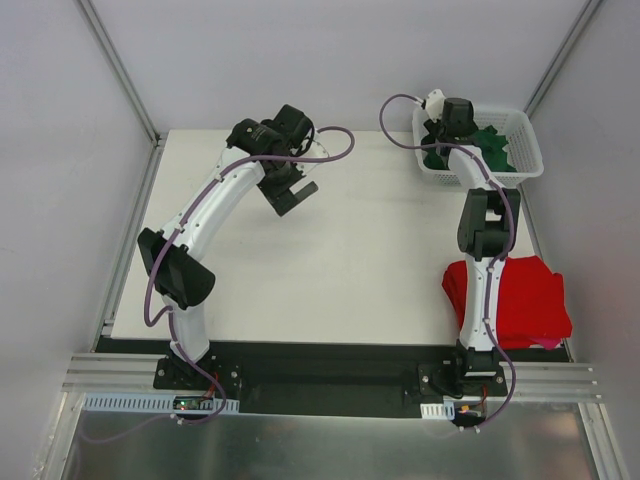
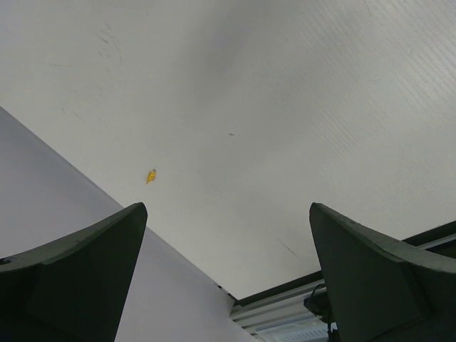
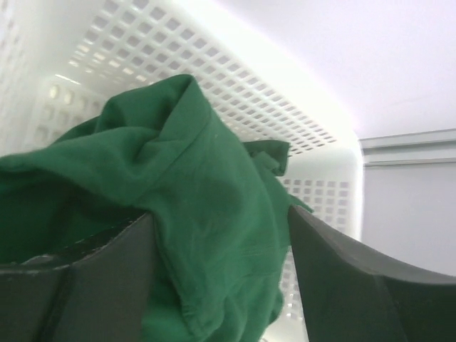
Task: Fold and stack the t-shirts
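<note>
The green shirt (image 3: 206,235) sits crumpled inside the basket (image 3: 285,128) — soft, light and limp, so it should drape when lifted. The right gripper (image 3: 221,214) straddles its raised ridge, jaws fairly wide — a good bunch to pinch. The left gripper (image 2: 226,206), fully spread and empty, hangs well away from the basket.

A white, flat rectangular tabletop (image 1: 350,250) carries three things. A white plastic mesh basket (image 1: 500,179) stands at its far right corner. A bright red folded cloth t-shirt (image 1: 530,300) lies flat at the near right edge, well apart from the basket. A tiny yellow-orange fleck (image 2: 151,175) rests on the top close to one of its edges.
</note>
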Robot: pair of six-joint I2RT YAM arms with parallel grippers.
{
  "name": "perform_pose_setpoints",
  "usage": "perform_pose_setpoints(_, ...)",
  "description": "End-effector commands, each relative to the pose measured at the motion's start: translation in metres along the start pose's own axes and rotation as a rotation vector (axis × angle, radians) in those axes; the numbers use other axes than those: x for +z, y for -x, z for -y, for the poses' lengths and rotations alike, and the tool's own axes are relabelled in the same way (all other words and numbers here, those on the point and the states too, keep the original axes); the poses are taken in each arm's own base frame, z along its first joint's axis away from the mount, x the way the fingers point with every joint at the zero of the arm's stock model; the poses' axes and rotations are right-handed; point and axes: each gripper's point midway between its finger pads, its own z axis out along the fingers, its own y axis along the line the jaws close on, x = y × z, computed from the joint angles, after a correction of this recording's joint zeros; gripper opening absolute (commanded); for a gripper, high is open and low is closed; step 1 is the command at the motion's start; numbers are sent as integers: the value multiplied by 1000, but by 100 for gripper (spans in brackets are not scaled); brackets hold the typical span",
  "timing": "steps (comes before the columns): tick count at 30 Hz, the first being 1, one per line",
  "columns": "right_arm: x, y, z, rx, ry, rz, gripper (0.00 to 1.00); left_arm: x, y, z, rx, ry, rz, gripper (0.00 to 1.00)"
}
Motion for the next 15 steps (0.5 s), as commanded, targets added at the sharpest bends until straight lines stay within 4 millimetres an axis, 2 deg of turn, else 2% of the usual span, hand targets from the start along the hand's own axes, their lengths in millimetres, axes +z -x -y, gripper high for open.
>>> perform_pose_setpoints(1,-3,17,36,-1,-124,39,46,-6,0,-3,18,22,-4,99)
perform_pose_setpoints(2,-3,18,39,7,-137,42,35,-6,1,-3,18,23,-3,99)
perform_pose_setpoints(3,-2,16,39,8,-142,37,18,-6,1,-2,21,21,-3,99)
perform_pose_setpoints(6,-2,11,38,-2,-148,19,3,-6,2,-1,22,16,0,99)
perform_pose_setpoints(9,-3,9,40,-8,-164,9,1,-5,2,0,24,14,0,99)
perform_pose_setpoints(12,-14,22,62,3,-226,28,1,-5,3,0,23,12,-1,99)
perform_pose_setpoints(15,-42,47,109,48,-326,87,1,-4,5,0,21,9,8,99)
